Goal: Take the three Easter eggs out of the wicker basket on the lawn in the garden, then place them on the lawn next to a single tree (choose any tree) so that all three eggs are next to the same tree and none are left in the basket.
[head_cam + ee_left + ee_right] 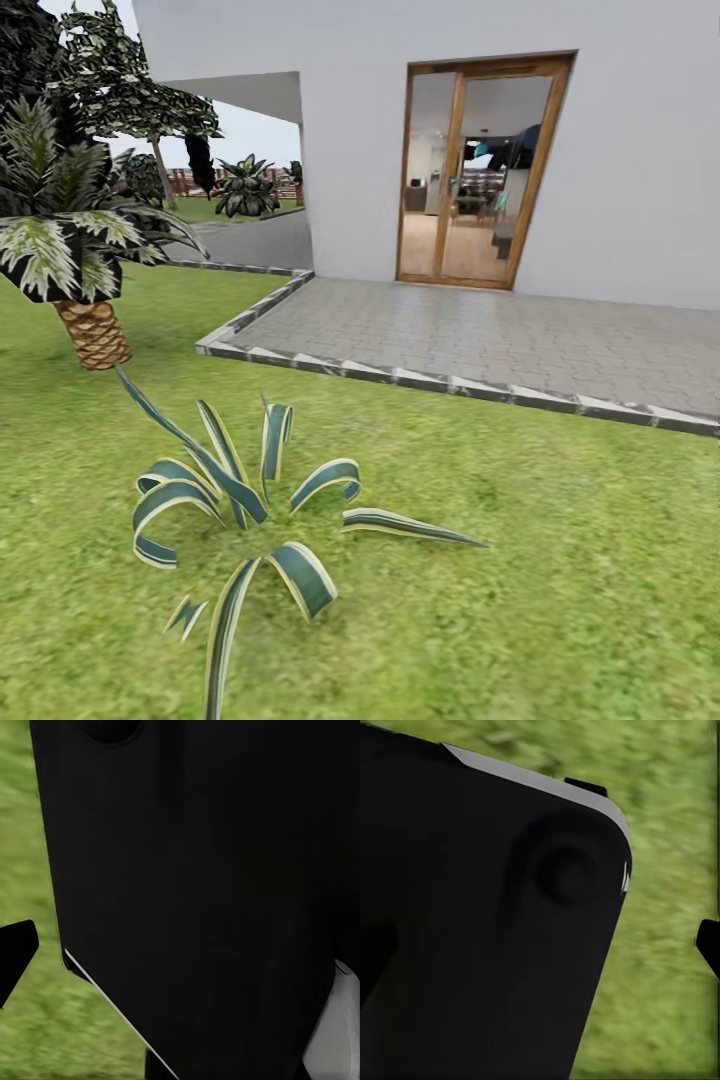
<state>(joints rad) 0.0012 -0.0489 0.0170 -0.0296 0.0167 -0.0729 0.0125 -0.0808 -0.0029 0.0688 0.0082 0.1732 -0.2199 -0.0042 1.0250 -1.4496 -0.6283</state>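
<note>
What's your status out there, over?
Gripper states unreadable, wrist views blocked by dark body. Rolling over lawn. Agave dead ahead, palm left.

Your right wrist camera looks past a large black robot panel (480, 930) with a pale edge, onto blurred green lawn (660, 967) beyond it.

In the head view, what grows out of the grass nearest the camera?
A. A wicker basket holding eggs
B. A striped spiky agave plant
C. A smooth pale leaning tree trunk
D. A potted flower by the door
B: the striped agave plant spreads its curling green, pale-edged leaves over the lawn in the foreground, with the palm further back at the left.
</note>
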